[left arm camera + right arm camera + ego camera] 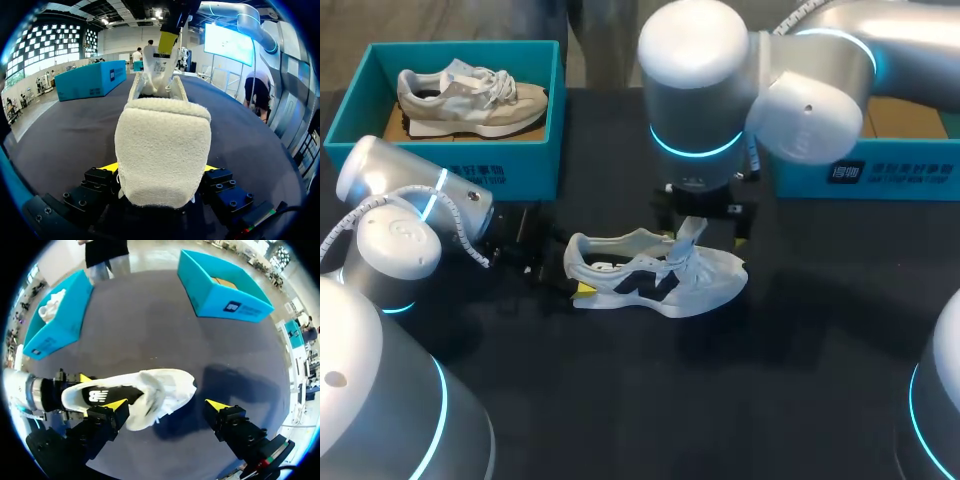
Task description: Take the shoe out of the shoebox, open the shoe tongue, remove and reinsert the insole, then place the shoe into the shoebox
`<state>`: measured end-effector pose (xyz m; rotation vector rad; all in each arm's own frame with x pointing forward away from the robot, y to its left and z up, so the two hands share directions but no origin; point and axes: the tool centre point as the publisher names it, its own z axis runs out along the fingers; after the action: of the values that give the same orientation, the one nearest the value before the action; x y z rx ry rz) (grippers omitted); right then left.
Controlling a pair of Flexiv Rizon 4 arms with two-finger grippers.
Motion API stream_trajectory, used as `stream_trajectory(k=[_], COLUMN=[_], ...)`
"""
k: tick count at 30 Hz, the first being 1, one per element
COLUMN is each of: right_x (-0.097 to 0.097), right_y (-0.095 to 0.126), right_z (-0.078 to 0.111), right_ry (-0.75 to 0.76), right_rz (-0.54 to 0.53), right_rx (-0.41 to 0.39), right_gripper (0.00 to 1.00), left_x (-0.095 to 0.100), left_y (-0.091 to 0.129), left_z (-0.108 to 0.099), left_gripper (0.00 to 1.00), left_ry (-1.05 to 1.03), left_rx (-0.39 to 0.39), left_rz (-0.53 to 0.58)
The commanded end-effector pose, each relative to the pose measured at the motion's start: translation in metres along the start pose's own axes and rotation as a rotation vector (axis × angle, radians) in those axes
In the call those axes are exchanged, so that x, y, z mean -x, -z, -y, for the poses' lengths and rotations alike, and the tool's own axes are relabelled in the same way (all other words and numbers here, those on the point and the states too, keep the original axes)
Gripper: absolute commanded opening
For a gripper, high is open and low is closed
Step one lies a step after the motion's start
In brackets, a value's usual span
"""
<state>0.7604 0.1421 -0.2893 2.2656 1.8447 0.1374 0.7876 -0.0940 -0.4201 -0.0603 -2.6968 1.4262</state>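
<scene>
Soft overhead light is falling on my dark tabletop (pixel 820 330).
The shoe (pixel 655 275) is casting a faint shadow, the rings (pixel 695 150) on my arms are glowing blue, and both wrist views are bending at their rims, with lamps (pixel 159 13) glaring in the left one.

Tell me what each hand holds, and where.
Left hand grips the white shoe by its heel; right hand is open, holding nothing.

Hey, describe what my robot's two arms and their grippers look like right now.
The left arm and right arm are smooth silver-grey rounded shells with glowing cyan rings at the joints; a white cable loops along the left one. The left gripper and right gripper have black, blocky, bolted fingers with bright yellow tips.
</scene>
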Motion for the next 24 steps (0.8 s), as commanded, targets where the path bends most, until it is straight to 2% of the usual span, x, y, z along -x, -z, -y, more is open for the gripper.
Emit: stream_trajectory(k=[1, 5, 24], right_x=[-0.0120, -0.0173, -0.0173], right_y=[0.0090, 0.0172, 0.0172], right_z=[0.0041, 0.0025, 0.0025], right_ry=[0.178, 0.261, 0.261], right_rz=[-0.016, 0.019, 0.019], right_rx=[0.044, 0.063, 0.063], right_gripper=[1.00, 1.00, 1.00], left_x=[0.0004, 0.0004, 0.0004], left_y=[-0.0048, -0.0048, -0.0048], left_z=[-0.0044, -0.0044, -0.0044], left_gripper=[0.00, 0.00, 0.00], left_ry=[0.001, 0.001, 0.001], left_rx=[0.004, 0.004, 0.004], left_rz=[-0.001, -0.001, -0.001])
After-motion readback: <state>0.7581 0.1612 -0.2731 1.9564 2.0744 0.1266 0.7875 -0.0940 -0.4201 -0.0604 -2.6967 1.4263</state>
